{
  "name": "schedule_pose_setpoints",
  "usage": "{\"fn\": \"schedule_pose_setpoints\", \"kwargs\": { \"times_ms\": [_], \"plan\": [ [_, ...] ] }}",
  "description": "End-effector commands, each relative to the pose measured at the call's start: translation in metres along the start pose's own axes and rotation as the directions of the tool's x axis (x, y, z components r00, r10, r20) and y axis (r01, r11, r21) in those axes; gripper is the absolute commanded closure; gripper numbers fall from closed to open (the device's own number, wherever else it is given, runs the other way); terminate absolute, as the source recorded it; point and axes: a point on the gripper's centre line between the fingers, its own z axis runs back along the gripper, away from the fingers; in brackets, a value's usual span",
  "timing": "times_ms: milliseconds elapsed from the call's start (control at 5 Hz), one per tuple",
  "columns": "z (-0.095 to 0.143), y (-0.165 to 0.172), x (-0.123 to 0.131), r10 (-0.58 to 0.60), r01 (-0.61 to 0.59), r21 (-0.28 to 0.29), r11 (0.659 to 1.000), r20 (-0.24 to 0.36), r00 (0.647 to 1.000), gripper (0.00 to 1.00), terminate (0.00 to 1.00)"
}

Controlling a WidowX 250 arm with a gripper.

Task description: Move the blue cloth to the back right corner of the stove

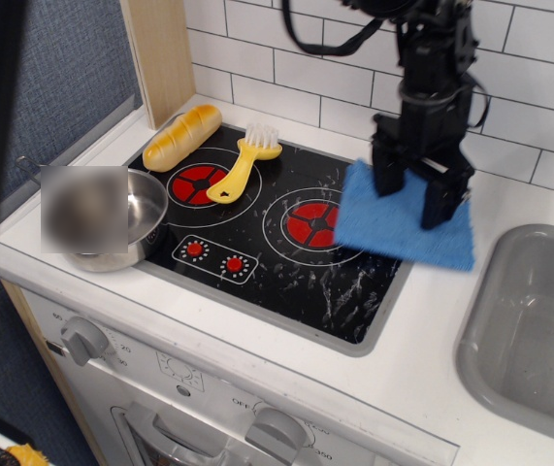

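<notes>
The blue cloth (398,235) is tilted under my gripper (409,206) over the back right part of the stove (257,248). Its right edge reaches past the stove's grey rim and over the white counter. The gripper's two black fingers (385,180) come down on the cloth's upper edge and are wide open. I cannot tell whether the cloth's lower edge touches the surface. The right red burner (310,221) shows just left of the cloth, and the stove's back right corner is hidden behind it.
A steel pot (141,209) sits at the stove's front left. A bread roll (181,136) and a yellow brush (243,165) lie at the back left. A grey sink (538,320) lies to the right, and a tiled wall stands close behind the arm.
</notes>
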Motion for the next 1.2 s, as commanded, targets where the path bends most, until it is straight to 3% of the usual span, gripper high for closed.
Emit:
{"fn": "schedule_pose_setpoints", "kwargs": {
  "times_ms": [0,200,400,600,1000],
  "plan": [
    [-0.006,0.002,-0.004,-0.101,0.1,-0.048,0.994,-0.02,0.995,0.0,0.0],
    [0.025,-0.004,-0.006,-0.068,0.067,0.037,0.997,0.046,0.997,0.0,0.0],
    [0.066,-0.008,-0.002,-0.01,-0.004,0.177,0.984,0.075,0.997,0.0,0.0],
    [0.091,-0.009,-0.001,0.038,-0.06,0.208,0.976,0.107,0.994,0.0,0.0],
    [0.094,-0.009,-0.025,0.195,-0.203,0.156,0.967,0.064,0.979,0.0,0.0]
  ]
}}
